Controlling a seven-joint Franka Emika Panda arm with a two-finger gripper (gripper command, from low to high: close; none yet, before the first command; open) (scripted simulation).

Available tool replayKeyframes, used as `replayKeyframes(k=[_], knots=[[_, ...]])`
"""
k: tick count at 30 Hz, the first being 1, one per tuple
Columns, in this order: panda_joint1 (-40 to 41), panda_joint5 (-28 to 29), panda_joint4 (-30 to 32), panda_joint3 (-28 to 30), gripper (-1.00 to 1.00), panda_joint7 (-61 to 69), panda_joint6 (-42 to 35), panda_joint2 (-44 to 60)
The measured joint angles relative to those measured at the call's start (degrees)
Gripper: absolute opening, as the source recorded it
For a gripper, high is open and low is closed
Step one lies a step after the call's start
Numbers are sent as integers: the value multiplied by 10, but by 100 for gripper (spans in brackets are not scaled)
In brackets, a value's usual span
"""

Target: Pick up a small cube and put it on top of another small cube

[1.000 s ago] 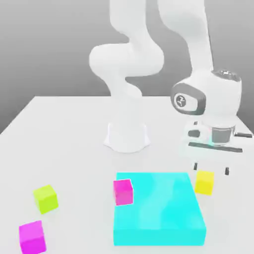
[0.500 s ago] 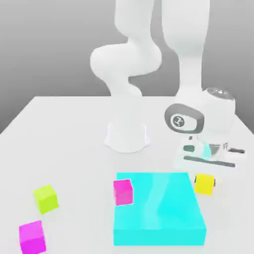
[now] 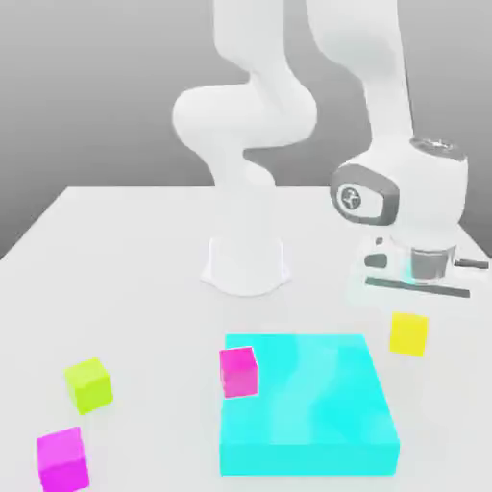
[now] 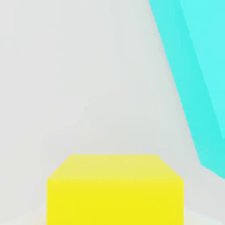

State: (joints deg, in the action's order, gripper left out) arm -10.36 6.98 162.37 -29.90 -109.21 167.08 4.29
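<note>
While the purple cube, nearest, the green cube and the pink cube by the blue block sit free as possible bases, the tool beyond is closed on the yellow cube, gripping it above the bench, presumably for stacking.

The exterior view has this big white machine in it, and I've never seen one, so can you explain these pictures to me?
That is a robot arm with a gripping tool at its end. The exterior view watches the whole scene; the hand view comes from a camera on the arm's hand. On the pale table lie a flat cyan block with a pink cube at its edge, plus a lime cube and a magenta cube. The tool is closed on the yellow cube.
</note>
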Motion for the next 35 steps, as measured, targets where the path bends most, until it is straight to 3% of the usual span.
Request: replayKeyframes(k=[4,8,26,31,32,35], knots=[[-2,-53,11,-11,-100,41,-23,-32],[44,-74,-25,33,-100,39,-54,-28],[321,-72,-260,270,-100,-66,-198,63],[350,-74,-292,304,-100,-78,-149,145],[350,-75,-293,304,100,-78,-137,158],[350,-75,-293,304,100,-78,-137,158]])
